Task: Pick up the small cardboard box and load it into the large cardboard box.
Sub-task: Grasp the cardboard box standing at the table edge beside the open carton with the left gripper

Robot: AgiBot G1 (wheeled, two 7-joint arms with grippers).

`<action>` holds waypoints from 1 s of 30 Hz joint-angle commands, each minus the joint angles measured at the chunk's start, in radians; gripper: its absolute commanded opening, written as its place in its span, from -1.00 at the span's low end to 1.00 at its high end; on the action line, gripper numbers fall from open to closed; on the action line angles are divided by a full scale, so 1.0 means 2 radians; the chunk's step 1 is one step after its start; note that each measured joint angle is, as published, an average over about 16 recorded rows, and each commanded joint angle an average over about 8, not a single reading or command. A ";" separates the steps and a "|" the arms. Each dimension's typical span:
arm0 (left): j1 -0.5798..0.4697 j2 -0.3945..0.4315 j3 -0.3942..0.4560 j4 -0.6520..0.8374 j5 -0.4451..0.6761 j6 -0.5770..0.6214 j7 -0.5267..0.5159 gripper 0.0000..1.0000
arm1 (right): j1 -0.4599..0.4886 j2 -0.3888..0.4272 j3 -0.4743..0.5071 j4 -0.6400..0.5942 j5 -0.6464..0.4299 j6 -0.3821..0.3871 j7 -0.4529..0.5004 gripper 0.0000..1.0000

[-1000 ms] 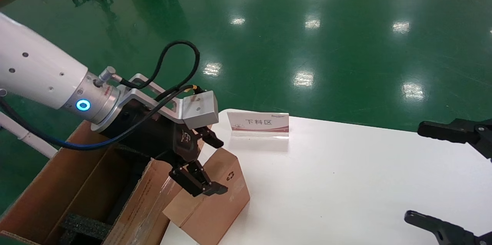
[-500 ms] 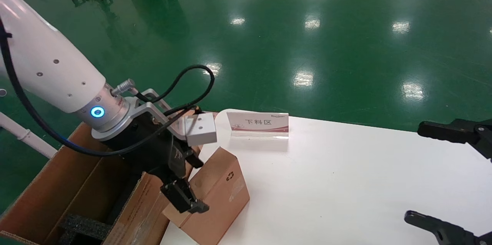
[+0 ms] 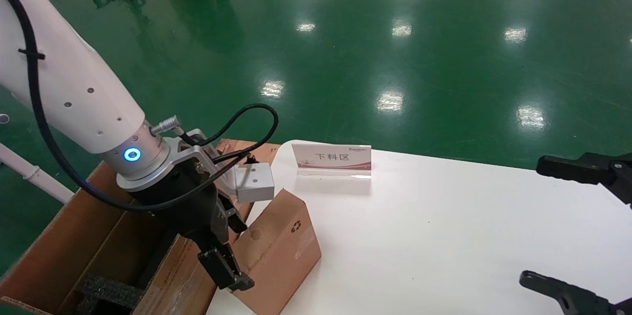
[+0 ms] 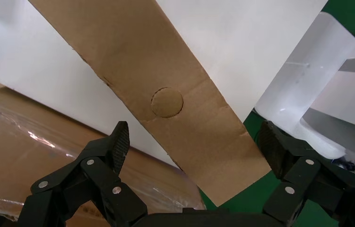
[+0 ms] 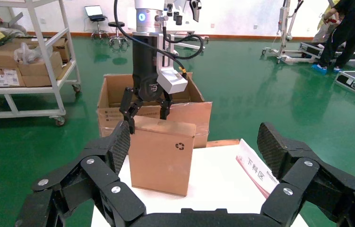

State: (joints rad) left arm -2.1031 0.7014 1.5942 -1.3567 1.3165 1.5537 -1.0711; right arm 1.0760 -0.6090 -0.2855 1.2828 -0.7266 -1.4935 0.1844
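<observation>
Now, view by view:

Head view, box: the small cardboard box (image 3: 276, 251) stands at the surface's (image 3: 444, 236) near-left corner, just beside the large cardboard box (image 3: 89, 241), which sits off the surface's left edge.
Head view, left arm: the left gripper (image 3: 228, 251) is down over the small box's left top edge, one finger past the near face and the other behind the far side.
Head view, right arm: the right gripper (image 3: 582, 226) is parked at the surface's right edge, well apart from both boxes, its fingers wide apart.
Head view, sign: a small placard (image 3: 332, 159) stands near the far edge.

Left wrist view, straddle: the left gripper (image 4: 194, 142) has its fingers spread, with the small cardboard box's (image 4: 175, 94) narrow top running between them; neither pad looks to be touching it.
Left wrist view, axis: the top's long axis runs away from the palm, so closing would pinch across the short width.

Right wrist view, alignment: the left gripper (image 5: 146, 112) hangs straight above the small cardboard box (image 5: 162, 156), the large cardboard box (image 5: 151, 106) directly behind.
Right wrist view, nearer arm: the left, by my judgement; the box lies directly below it.
</observation>
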 commanded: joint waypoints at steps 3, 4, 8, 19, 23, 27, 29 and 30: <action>-0.004 0.005 0.018 0.000 -0.001 -0.004 -0.004 1.00 | 0.000 0.000 0.000 0.000 0.000 0.000 0.000 1.00; -0.005 0.005 0.022 0.000 -0.002 -0.005 -0.004 1.00 | 0.000 0.000 0.000 0.000 0.000 0.000 0.000 1.00; -0.007 0.006 0.030 0.000 -0.004 -0.011 -0.003 1.00 | 0.000 0.000 0.000 0.000 0.000 0.000 0.000 1.00; -0.009 0.006 0.035 -0.001 -0.005 -0.016 0.001 -0.10 | 0.000 0.000 0.000 0.000 0.000 0.000 0.000 -0.41; -0.008 0.006 0.034 -0.001 -0.005 -0.015 0.000 -1.00 | 0.000 0.000 0.000 0.000 0.000 0.000 0.000 -1.00; -0.008 0.006 0.033 0.000 -0.005 -0.014 0.000 -1.00 | 0.000 0.000 0.000 0.000 0.000 0.000 0.000 -1.00; -0.008 0.006 0.032 0.000 -0.005 -0.014 -0.001 -1.00 | 0.000 0.000 0.000 0.000 0.000 0.000 0.000 -1.00; -0.008 0.006 0.032 0.000 -0.005 -0.014 -0.001 -1.00 | 0.000 0.000 0.000 0.000 0.000 0.000 0.000 -1.00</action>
State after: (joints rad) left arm -2.1183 0.7126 1.6590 -1.3574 1.3069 1.5257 -1.0723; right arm 1.0760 -0.6087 -0.2861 1.2826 -0.7259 -1.4929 0.1840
